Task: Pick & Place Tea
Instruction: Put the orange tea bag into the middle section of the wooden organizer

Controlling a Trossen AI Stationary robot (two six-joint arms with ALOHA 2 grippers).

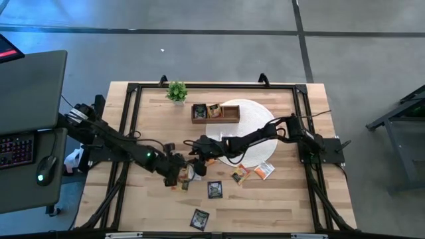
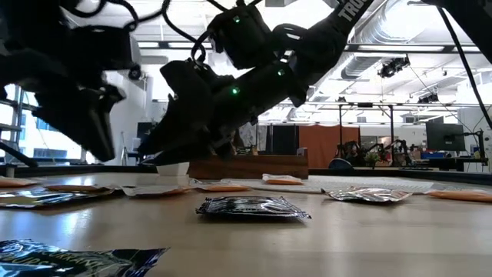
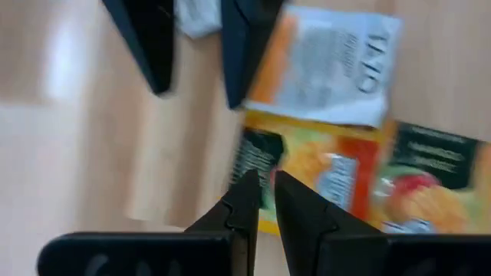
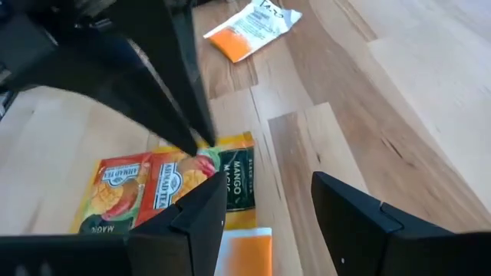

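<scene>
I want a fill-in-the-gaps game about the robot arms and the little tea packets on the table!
1. The left gripper hovers above a yellow-and-orange ____ tea packet.
2. The right gripper hovers over the same packet with its fingers ____.
3. At the back of the table, the small green plant stands beside the long wooden ____.
4. The tray sits partly on a big round ____ mat.

Missing words: mango; open; tray; white
</scene>
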